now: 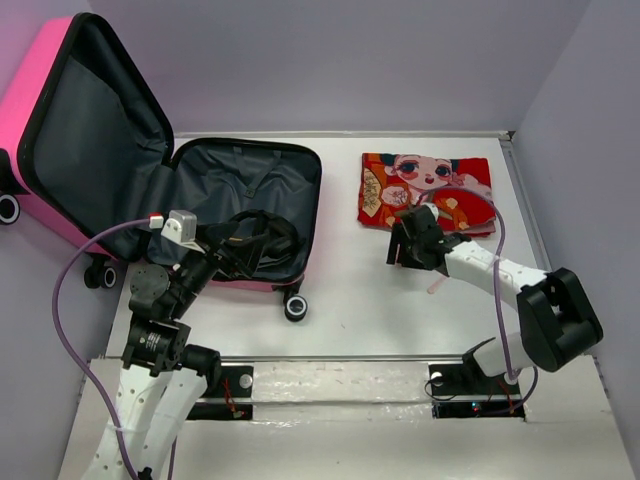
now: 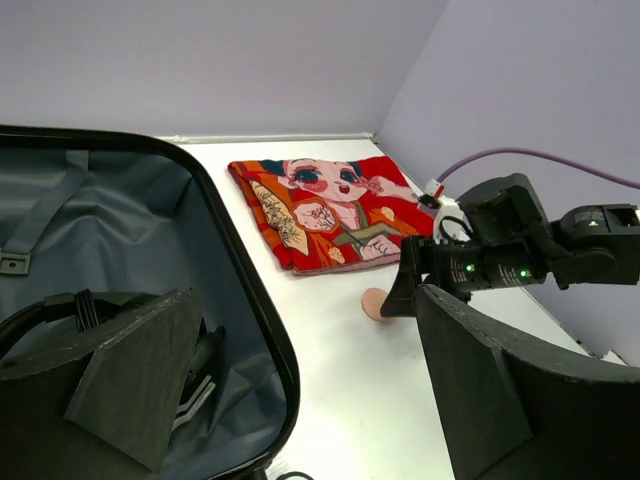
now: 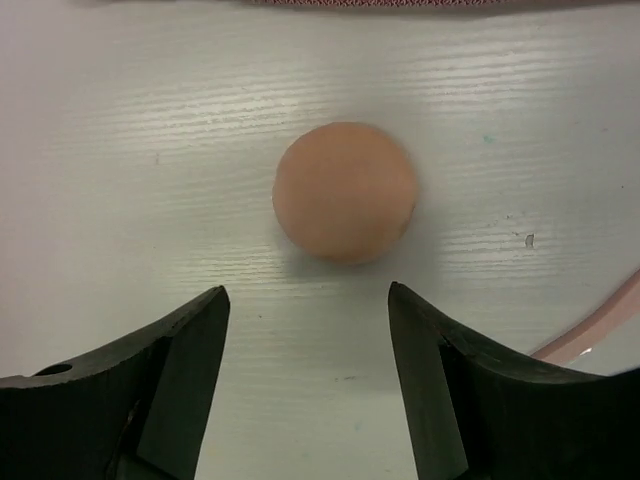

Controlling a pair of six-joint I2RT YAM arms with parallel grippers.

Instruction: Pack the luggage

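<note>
Right end effector (image 3: 305, 300) hangs open and empty, a tan ball (image 3: 345, 190) on the surface (image 3: 120, 150) at its twelve o'clock. Left end effector (image 2: 310, 370), wide open and empty, hovers over the pink luggage (image 1: 245, 170), which lies open at nine o'clock. Likely step: fetching the ball. Next it must advance, close and carry the ball across.

Bright pink hard-shell suitcase (image 1: 25, 100): glossy plastic; dark grey lining (image 1: 245, 180) matt cloth. White tabletop (image 3: 130, 130): fine painted grain. Round peach object (image 3: 345, 192): smooth, matt

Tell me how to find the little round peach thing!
Look at the white table, right of the pink suitcase. On the near side of the red cartoon cloth, by the open right gripper, sits the round peach thing. It is the only small, round object there.
</note>
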